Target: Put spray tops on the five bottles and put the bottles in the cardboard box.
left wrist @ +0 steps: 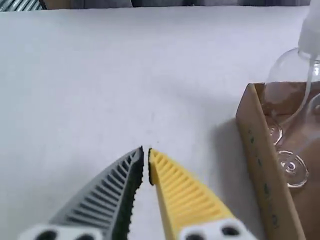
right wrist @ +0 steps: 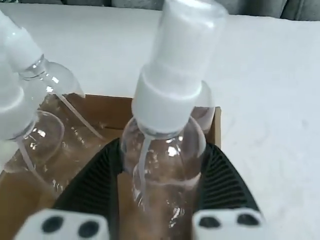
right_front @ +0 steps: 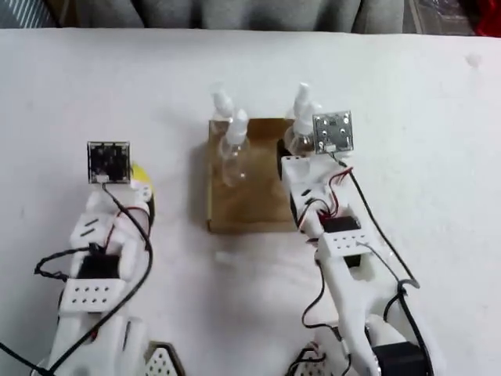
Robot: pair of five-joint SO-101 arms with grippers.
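The right gripper [right wrist: 162, 172] grasps a spray-topped bottle [right wrist: 167, 145] at the cardboard box's [right wrist: 102, 106] edge. The left gripper [left wrist: 146, 156] hangs clenched beside it.

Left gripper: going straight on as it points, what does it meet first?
Way looks free: the left gripper points across the white table toward its far edge; the cardboard box sits off to one side of that line. Depth unclear.

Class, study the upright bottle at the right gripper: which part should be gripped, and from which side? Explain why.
Preferably grip the bottle by its round body, below the spray top, from the cardboard box edge where the right gripper is. It stands upright, its body is widest, and that side is free of the other bottles.
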